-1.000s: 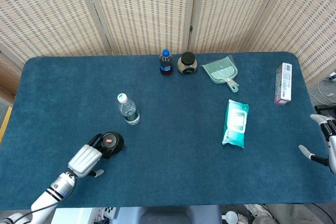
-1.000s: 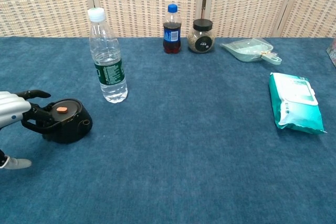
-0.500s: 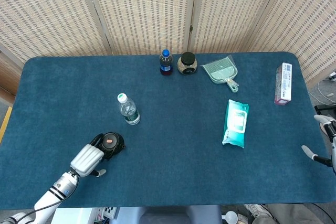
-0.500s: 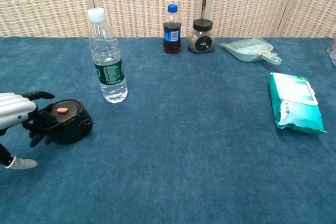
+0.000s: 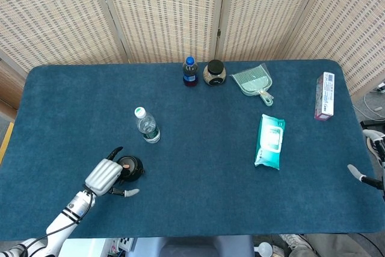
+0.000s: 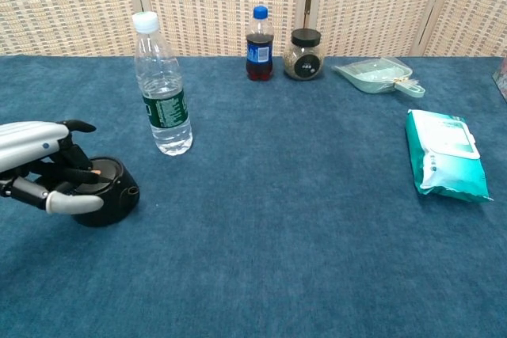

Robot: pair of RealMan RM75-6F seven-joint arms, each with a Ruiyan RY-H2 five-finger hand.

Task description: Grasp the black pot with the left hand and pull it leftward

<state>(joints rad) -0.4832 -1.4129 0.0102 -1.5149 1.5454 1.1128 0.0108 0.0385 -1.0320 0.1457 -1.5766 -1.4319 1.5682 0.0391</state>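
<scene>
Black pot sits on the blue tabletop near its front-left edge, just below the water bottle. My left hand lies over the pot's left side, fingers draped on lid and wall, thumb splayed; firm grip or not, can't tell. Pot lies right of my palm, so pull goes left. Right hand well apart at the far right edge, fingers apart, holding nothing.

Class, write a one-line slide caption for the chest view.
Left hand draped over the black pot on the blue table, water bottle upright just behind.
</scene>
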